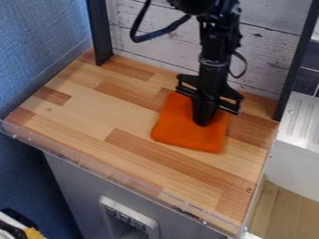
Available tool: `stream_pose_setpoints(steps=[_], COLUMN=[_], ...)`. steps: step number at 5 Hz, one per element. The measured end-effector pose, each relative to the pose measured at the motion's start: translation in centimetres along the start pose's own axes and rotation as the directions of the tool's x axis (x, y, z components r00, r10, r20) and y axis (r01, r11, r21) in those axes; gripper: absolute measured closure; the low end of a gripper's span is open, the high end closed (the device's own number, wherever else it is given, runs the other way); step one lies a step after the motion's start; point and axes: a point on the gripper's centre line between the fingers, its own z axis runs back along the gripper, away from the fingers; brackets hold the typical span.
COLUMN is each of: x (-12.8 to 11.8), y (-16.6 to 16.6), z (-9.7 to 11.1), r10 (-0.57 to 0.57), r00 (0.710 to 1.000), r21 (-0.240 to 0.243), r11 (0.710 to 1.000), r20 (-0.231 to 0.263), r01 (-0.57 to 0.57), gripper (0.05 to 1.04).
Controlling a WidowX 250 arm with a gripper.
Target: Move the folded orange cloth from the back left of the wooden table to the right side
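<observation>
A black two-finger gripper (203,124) hangs pointing down right of centre in the frame, on the black robot arm (215,56) that comes in from the top edge. Its lower end is over a flat, bright orange cloth (177,133), roughly square with rounded corners, and hides part of its upper half. The gripper is nearly closed, its tips down at the cloth; whether it is pinching the cloth cannot be told.

The cloth lies right of centre on a tabletop (81,112) of light and reddish-brown wood strips. A clear plastic edging (93,169) runs along the tabletop's front side, from the left edge of the frame down to the lower right. Behind the tabletop, at the top of the frame, is a whitewashed plank panel (268,51), between a black upright post (98,32) at the upper left and another black post (297,60) at the upper right. A thick black cable (156,35) loops beside the arm near the top.

A textured blue wall (37,42) fills the upper left. A grey cabinet front (68,186) with a pale recessed panel (109,201) stands below the tabletop. At the right edge is a white ribbed unit (299,154), above a wooden floor (280,217).
</observation>
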Motion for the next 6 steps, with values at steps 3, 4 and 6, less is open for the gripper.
stream_pose_setpoints(steps=[3,4,6], x=[1.1,0.9,-0.2], y=[-3.4,-3.8,-3.7], z=[0.2,0.3,3.5], r10=[0.064,0.079,0.072], r00=[0.997,0.997,0.997], r21=[-0.011,-0.009,-0.005], r11=[0.998,0.997,0.997], r20=[0.037,0.022,-0.004], r01=[-0.064,-0.078,-0.072], gripper=[1.000,0.847,0.295])
